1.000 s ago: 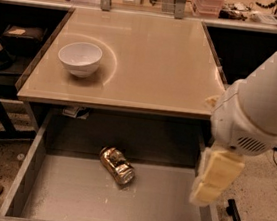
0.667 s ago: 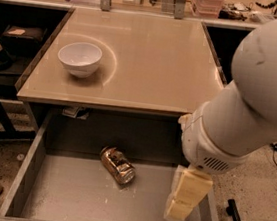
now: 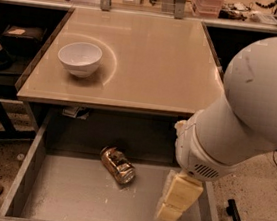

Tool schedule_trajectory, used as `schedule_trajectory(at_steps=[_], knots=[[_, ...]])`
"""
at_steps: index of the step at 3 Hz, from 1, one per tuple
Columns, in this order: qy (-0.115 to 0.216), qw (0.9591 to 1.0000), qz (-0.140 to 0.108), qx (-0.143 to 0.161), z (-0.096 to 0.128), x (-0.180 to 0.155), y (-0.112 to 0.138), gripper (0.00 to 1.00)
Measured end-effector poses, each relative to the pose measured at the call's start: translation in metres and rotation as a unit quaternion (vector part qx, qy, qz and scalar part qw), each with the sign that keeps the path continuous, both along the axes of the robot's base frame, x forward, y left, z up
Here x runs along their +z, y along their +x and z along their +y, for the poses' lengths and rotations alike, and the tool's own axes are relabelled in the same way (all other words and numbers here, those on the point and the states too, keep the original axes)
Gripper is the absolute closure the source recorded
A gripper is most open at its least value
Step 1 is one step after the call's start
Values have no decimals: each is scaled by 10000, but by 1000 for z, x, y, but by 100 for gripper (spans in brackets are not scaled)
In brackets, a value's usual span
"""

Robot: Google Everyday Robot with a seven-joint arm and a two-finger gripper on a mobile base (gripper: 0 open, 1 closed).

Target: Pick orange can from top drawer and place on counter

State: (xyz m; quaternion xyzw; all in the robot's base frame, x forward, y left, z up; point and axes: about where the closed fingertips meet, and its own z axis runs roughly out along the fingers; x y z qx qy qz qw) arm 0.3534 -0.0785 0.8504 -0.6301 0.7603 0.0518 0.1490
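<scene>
White arm [image 3: 249,111] steeply down from right; pale gripper [image 3: 167,213] low, tip downward.

The orange can [image 3: 117,165] lies on its side on the floor of the top drawer [image 3: 67,194]. It is shiny golden-orange with dark mottling, and its silvery end is turned toward the drawer's front right. It sits toward the drawer's back, about mid-width, touching no wall. The drawer stands open: grey, shallow, with low straight sides. The counter [image 3: 155,59], glossy beige, lies directly above the drawer's back edge. My gripper [image 3: 168,214] hangs over the drawer's front right part, apart from the can.
</scene>
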Motion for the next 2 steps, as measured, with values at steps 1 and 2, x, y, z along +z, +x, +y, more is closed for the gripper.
schedule_trajectory(at_steps=[1,2], knots=[[90,9996,24,-285,28,-36,9,0],[254,9964,213,-785,52,-70,21,0]])
